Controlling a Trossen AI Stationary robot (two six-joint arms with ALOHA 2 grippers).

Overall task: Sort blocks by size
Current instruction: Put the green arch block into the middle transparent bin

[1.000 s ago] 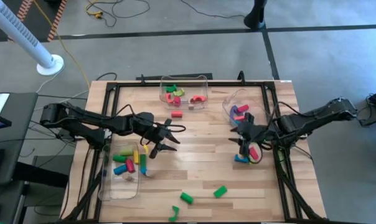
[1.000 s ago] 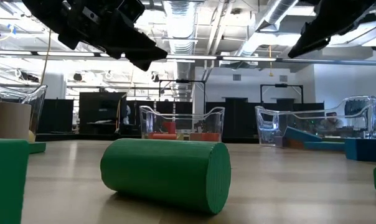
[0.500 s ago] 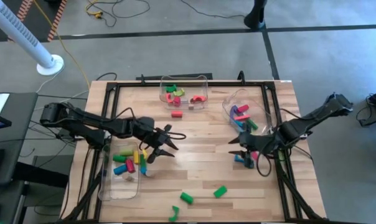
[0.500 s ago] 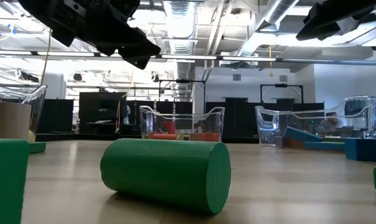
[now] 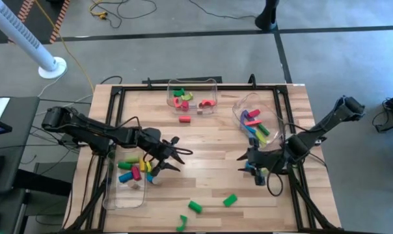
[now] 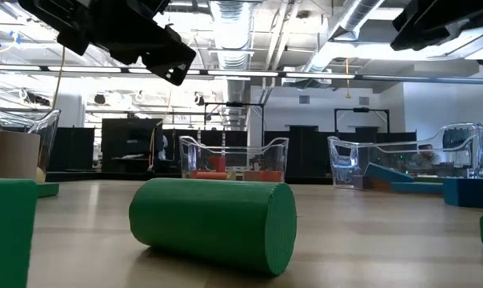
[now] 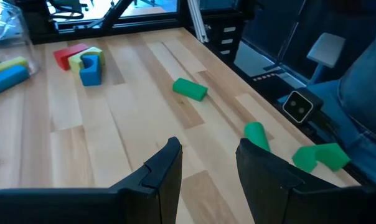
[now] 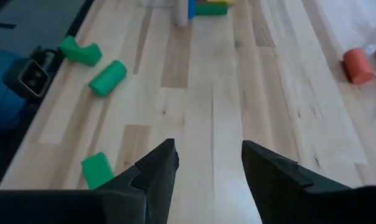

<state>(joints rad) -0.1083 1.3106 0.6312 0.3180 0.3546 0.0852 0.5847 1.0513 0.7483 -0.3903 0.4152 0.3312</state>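
both sets of fingers stand apart with nothing between them, as we see in each wrist view. starting at the left of the high view, we find a clear bin (image 5: 126, 188) at the table's near left edge, holding mixed blocks (image 5: 133, 169) in green, yellow, pink and blue. the left gripper (image 5: 174, 158) hangs just beside that bin, toward the table's middle, its fingers (image 7: 165, 168) parted over bare wood. moving on, we see three green blocks loose near the front edge: an angled piece (image 5: 182, 223), a cylinder (image 5: 195, 207) and a short chunk (image 5: 230, 200). at the far edge sits a second bin (image 5: 193, 97) with red, green and pink pieces, and a small red block (image 5: 185, 119) lies just in front of it. further right, a third bin (image 5: 256, 118) leans tilted with pink, blue and green bars inside. the right gripper (image 5: 247, 164) hovers just in front of that bin, over a small cluster of blue and pink blocks (image 5: 257, 170), its fingers (image 8: 270, 171) spread and empty.
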